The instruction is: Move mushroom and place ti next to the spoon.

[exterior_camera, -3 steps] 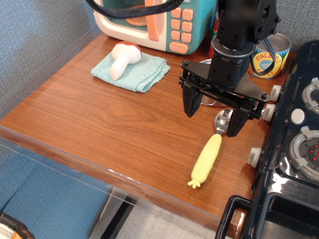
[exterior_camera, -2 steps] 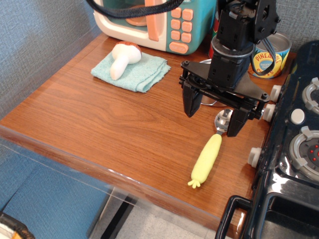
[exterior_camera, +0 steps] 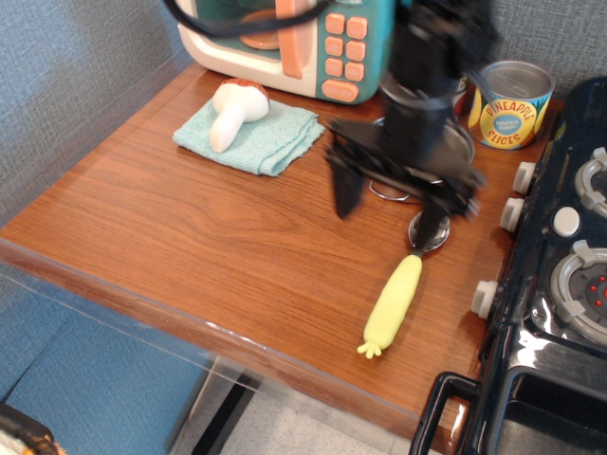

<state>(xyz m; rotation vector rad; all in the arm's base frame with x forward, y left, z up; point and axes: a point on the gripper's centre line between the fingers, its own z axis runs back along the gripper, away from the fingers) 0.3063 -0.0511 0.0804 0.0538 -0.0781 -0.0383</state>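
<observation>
The mushroom (exterior_camera: 234, 111), with a white stem and a reddish-orange cap, lies on a teal cloth (exterior_camera: 251, 136) at the back left of the wooden table. The spoon (exterior_camera: 398, 289) lies near the front right, its pale yellow-green handle toward the front edge and its metal bowl (exterior_camera: 429, 230) toward the back. My gripper (exterior_camera: 391, 204) hangs open and empty above the table just left of the spoon's bowl, well to the right of the mushroom. It is motion-blurred.
A toy microwave (exterior_camera: 285, 43) stands at the back behind the cloth. A pineapple-slices can (exterior_camera: 510, 104) stands at the back right. A black toy stove (exterior_camera: 560, 284) fills the right edge. A steel pot (exterior_camera: 417, 161) sits partly hidden behind my arm.
My gripper has moved left and slightly back, away from the spoon's bowl toward the cloth side. It stays open. The mushroom and spoon have not moved.
</observation>
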